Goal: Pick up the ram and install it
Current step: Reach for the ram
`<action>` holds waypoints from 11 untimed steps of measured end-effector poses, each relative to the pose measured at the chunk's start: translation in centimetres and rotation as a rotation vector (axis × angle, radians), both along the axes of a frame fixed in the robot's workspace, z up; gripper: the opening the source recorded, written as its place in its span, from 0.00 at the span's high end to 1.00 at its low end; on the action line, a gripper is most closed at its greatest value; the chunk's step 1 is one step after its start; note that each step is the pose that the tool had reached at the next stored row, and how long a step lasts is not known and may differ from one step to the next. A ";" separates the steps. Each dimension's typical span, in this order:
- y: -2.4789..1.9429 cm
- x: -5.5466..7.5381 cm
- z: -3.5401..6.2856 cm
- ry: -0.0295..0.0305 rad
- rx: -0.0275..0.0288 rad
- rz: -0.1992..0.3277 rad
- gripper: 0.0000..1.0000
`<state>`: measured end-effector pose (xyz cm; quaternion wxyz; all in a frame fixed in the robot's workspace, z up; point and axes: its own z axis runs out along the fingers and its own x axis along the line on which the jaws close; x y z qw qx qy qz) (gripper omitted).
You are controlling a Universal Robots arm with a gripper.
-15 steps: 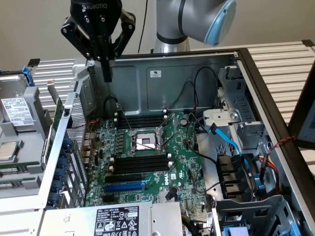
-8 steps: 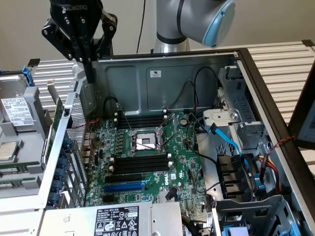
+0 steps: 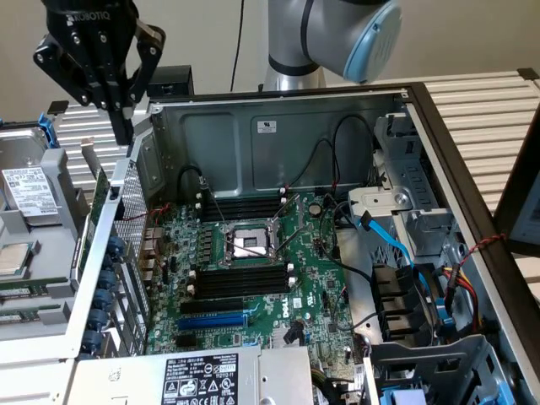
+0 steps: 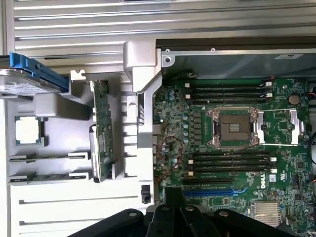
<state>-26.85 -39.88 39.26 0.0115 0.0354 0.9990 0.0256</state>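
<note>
The open computer case [image 3: 278, 143] is seen at a downward slant, fairly near, in the exterior view. The wrist view is aimed straight down (over the case's side wall); the motherboard [image 4: 291, 168] and grey tray [image 4: 64, 207] are shared.

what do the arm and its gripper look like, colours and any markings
The arm is a smooth silver-grey tube with a rounded light blue cap on one joint. The gripper is matte black, built from angular jointed links, with white ROBOTIQ lettering across its body.
</note>
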 end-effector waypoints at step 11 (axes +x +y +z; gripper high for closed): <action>0.00 -4.2 -0.05 0.0346 0.0014 0.000 0.90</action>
